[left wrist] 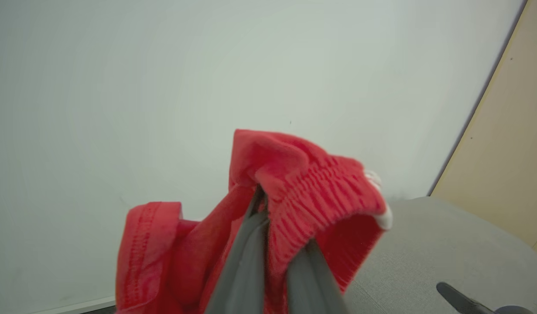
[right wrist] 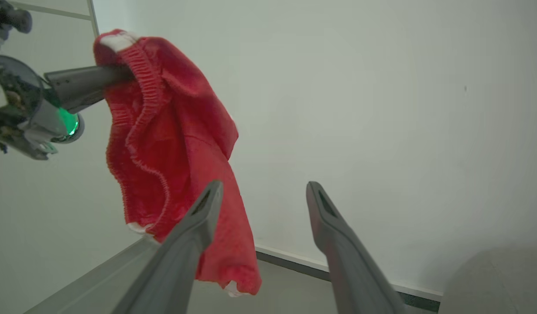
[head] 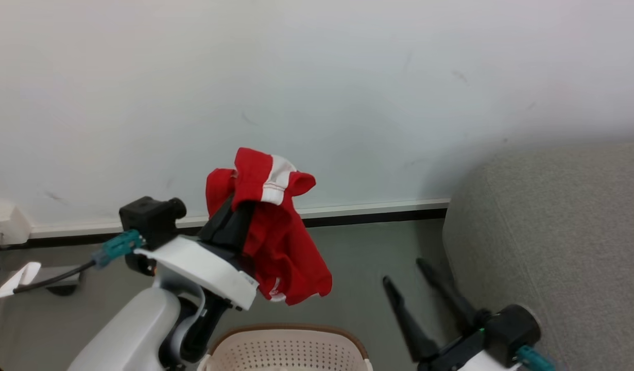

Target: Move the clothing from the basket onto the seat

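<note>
- One bright red soft-fabric sportswear piece w/ white bands (head: 283,247) is out of the cream-white perforated plastic basket w/ brown rim (head: 291,326). It hangs in the air above and beyond it, well apart from the big grey woven-fabric seat (head: 553,232) on robot's right.
- L gripper (head: 238,208): dark fingers pinched on the elastic waistband, fabric bunched over the tips, rest dangling below.
- R gripper (head: 403,271): fingers spread wide, nothing in them, low down just beside the seat's edge.
- Step in hand, prob.: hand over to the R gripper.
- To do it well:
  - Hold height so the hem clears the basket rim.
  - Swing right smoothly, no jerks; the grip looks like it's on a bunched bit only, so it could slip.
  - R arm is coming for the garment's lower part: let it grip first.
  - Get well over the cushion, not the rounded edge; lower till fabric rests, then let go.
</note>
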You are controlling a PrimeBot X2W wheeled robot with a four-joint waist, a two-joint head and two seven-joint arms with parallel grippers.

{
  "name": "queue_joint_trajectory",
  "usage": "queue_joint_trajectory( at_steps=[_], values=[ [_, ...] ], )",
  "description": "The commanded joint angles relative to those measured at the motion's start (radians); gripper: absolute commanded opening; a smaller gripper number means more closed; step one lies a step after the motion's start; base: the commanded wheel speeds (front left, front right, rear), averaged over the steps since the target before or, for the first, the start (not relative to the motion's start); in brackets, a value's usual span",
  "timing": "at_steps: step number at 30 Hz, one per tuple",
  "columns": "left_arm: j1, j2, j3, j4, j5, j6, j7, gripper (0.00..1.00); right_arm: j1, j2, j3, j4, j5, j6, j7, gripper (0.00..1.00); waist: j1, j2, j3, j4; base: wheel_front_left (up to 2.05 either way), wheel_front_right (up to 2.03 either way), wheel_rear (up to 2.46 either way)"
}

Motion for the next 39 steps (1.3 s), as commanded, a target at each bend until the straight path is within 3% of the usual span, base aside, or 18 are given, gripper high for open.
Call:
queue_joint_trajectory(
  at_steps=[1, 8, 18, 23, 36, 37, 38, 39],
  values=[
    [-0.016, -0.004, 0.0, -0.004, 0.013, -0.003, 0.0, 0.0, -0.023, -0.004, 0.026, 0.014, 0.012, -0.002, 0.0, 1.0, 0.0, 0.0, 0.001, 0.01, 0.0, 0.0, 0.0],
    [-0.061, -0.038, -0.029, -0.003, 0.023, -0.014, 0.015, 0.0, -0.102, -0.008, 0.2, 0.141, 0.064, -0.002, 0.0, 1.0, 0.0, 0.0, 0.003, 0.06, 0.0, 0.0, 0.0],
    [-0.112, -0.096, -0.082, -0.022, 0.032, -0.035, 0.039, 0.0, -0.233, 0.028, 0.341, 0.369, 0.123, -0.002, 0.0, 1.0, 0.0, 0.0, 0.01, 0.139, 0.0, 0.0, 0.0],
    [-0.131, -0.124, -0.106, -0.038, 0.03, -0.046, 0.054, 0.0, -0.271, 0.044, 0.339, 0.444, 0.138, -0.002, 0.0, 1.0, 0.0, 0.0, 0.017, 0.181, 0.0, 0.0, 0.0],
    [-0.129, -0.165, -0.16, -0.05, 0.016, -0.064, 0.077, 0.0, -0.3, 0.064, 0.211, 0.447, 0.092, -0.002, 0.0, 1.0, 0.0, 0.0, 0.023, 0.256, 0.0, 0.0, 0.0],
    [-0.127, -0.165, -0.161, -0.049, 0.015, -0.064, 0.077, 0.0, -0.299, 0.064, 0.205, 0.447, 0.092, -0.002, 0.0, 0.92, 0.0, 0.0, 0.023, 0.259, 0.0, 0.0, 0.0],
    [-0.125, -0.165, -0.162, -0.048, 0.013, -0.064, 0.077, 0.0, -0.298, 0.065, 0.2, 0.448, 0.092, -0.002, 0.0, 0.4, 0.0, 0.0, 0.022, 0.262, 0.0, 0.0, 0.0],
    [-0.123, -0.165, -0.16, -0.047, 0.011, -0.062, 0.076, 0.0, -0.297, 0.066, 0.195, 0.448, 0.091, -0.002, 0.0, 0.09, 0.0, 0.0, 0.021, 0.265, 0.0, 0.0, 0.0]
  ],
)
